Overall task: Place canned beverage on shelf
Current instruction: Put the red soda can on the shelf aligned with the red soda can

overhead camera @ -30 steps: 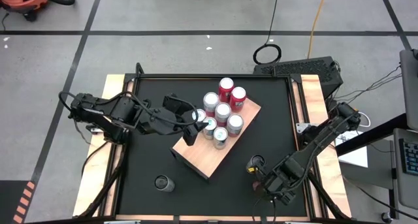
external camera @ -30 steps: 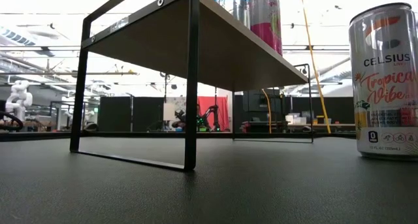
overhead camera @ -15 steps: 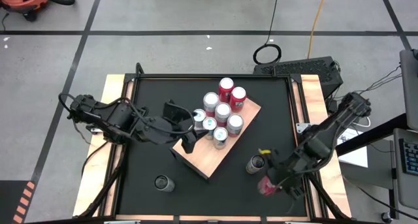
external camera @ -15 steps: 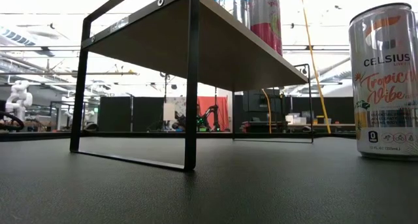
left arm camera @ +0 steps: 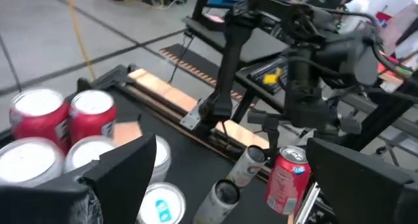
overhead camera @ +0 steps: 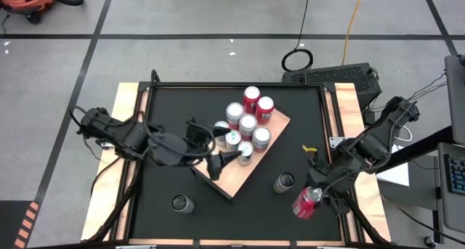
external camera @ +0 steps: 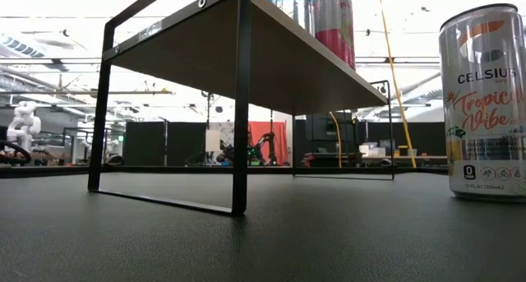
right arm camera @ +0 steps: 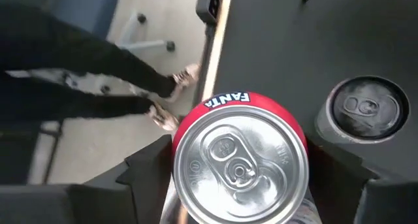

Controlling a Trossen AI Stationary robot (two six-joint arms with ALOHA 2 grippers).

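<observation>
Right gripper (overhead camera: 311, 199) clamped on red can (overhead camera: 306, 202) at table's right edge, well apart from shelf (overhead camera: 225, 178). Can likely rigid, smooth, maybe slippery; grip mid-body, fingers on opposite sides. Left gripper (overhead camera: 227, 159) hangs over shelf, jaws apart, empty.

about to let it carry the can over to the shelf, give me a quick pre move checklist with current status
1. Can held: ok. The right pincer is shut on the red Fanta can, fingers on both its sides.
2. Can clear of the table: cannot tell; it hangs tilted at the table's right front edge.
3. Neighbour clear: ok. The grey can stands apart, beside the red one.
4. Free spot on the shelf: ok. Its front end is bare wood; the standing cans cluster toward the back.
5. Left pincer out of the way: not ok. It hangs open over the shelf, by the cans.
</observation>
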